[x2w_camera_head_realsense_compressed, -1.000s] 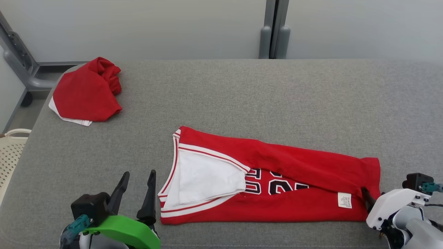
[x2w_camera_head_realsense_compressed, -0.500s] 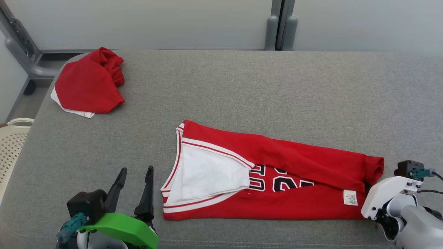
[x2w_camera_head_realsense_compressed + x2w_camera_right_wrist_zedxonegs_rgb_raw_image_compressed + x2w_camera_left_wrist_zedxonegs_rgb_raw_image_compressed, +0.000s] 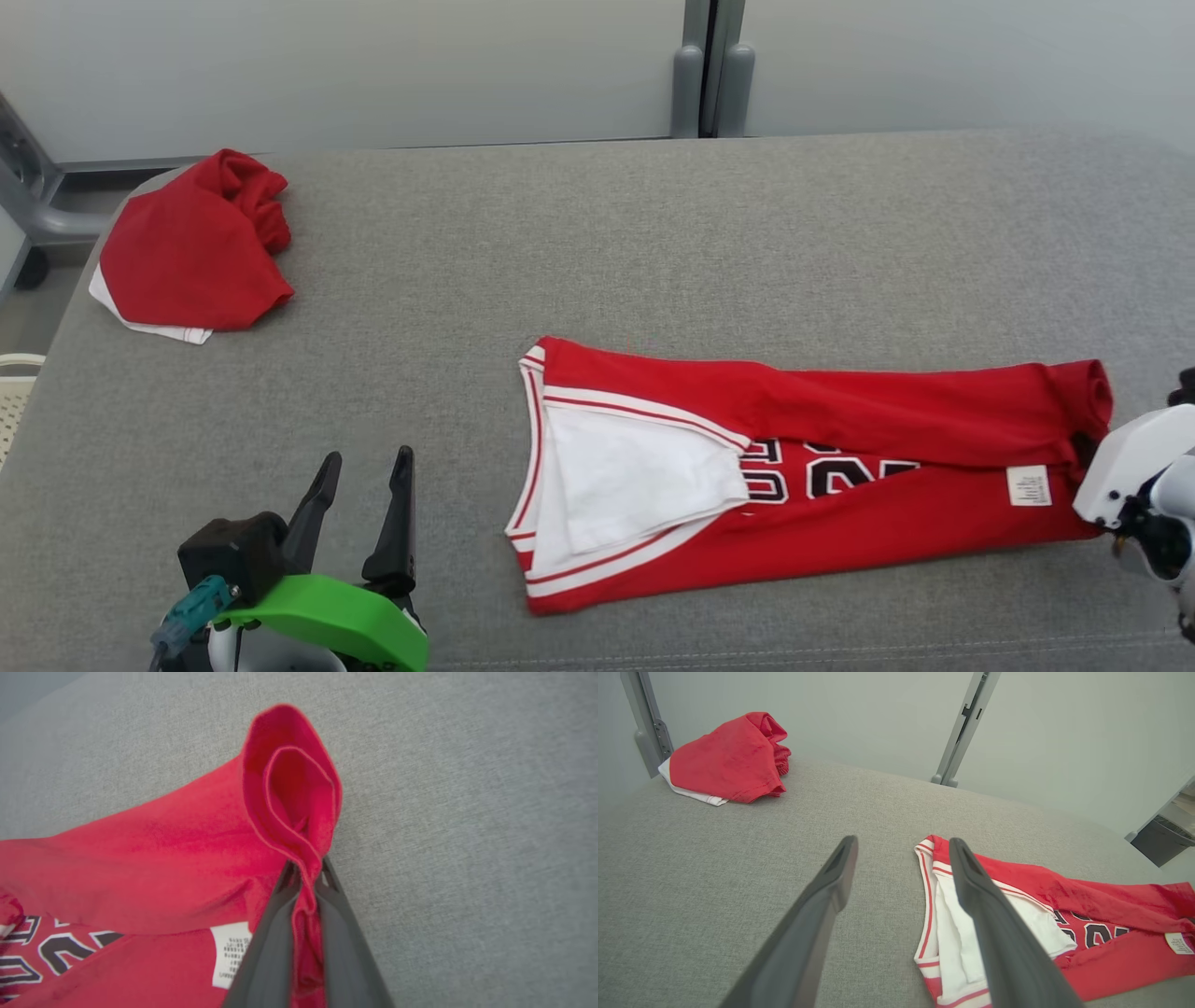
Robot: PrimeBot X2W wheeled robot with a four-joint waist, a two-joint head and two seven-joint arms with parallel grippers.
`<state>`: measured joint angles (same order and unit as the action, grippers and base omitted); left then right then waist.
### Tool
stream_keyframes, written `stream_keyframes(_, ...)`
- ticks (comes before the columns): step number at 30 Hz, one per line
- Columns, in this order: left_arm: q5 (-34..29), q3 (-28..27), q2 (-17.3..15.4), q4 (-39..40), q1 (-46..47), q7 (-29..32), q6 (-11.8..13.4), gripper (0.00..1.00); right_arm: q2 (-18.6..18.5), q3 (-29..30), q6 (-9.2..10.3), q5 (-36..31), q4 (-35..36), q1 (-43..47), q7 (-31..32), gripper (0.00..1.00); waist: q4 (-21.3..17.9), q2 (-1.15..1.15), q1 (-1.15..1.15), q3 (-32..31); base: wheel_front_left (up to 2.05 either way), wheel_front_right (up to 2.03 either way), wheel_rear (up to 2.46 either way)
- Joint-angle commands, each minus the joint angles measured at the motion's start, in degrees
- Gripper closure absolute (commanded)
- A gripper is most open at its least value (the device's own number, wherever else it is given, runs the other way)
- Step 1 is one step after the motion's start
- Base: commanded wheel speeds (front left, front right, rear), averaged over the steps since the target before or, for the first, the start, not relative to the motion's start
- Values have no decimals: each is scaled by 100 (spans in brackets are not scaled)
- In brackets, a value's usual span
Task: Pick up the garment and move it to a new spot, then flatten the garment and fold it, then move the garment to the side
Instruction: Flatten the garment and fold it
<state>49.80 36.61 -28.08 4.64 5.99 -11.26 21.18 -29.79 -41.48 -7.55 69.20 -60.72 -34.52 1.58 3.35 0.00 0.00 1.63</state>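
In the head view, the red jersey (image 3: 887, 420) lies folded lengthwise on the grey padded table (image 3: 653, 233), near the front right, with its white-trimmed neck end pointing left. The right gripper (image 3: 1083, 450) meets the hem end. The left gripper (image 3: 367, 455) sits at lower left, apart from the cloth. A crumpled red bundle (image 3: 187, 252) rests at the far left corner.

In the left wrist view, the left gripper (image 3: 902, 841) is spread wide and holds nothing.

In the right wrist view, the right gripper (image 3: 308, 868) pinches the jersey (image 3: 163, 858) by its hem, which bunches into a loop above the fingertips (a white care label (image 3: 229, 952) sits just beside them).
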Motion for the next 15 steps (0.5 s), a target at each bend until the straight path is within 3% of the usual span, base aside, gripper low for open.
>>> stream_keyframes(1, 12, -11, 11, -2, -16, -48, 3, 0, -178, 37, 12, 43, -2, -85, 72, 100, -113, 0, 0, -10, 0, 0, 0)
stream_keyframes(8, 16, 19, 36, -28, 19, -46, -39, 0, -675, 141, 11, 18, -33, -310, 266, 100, -269, 0, 0, -17, 0, 0, 0)
stream_keyframes(15, 43, 61, 74, -84, -53, -43, -51, 0, -541, 185, 10, 109, 321, -320, 448, 100, -359, 0, 0, -130, 0, 0, 0)
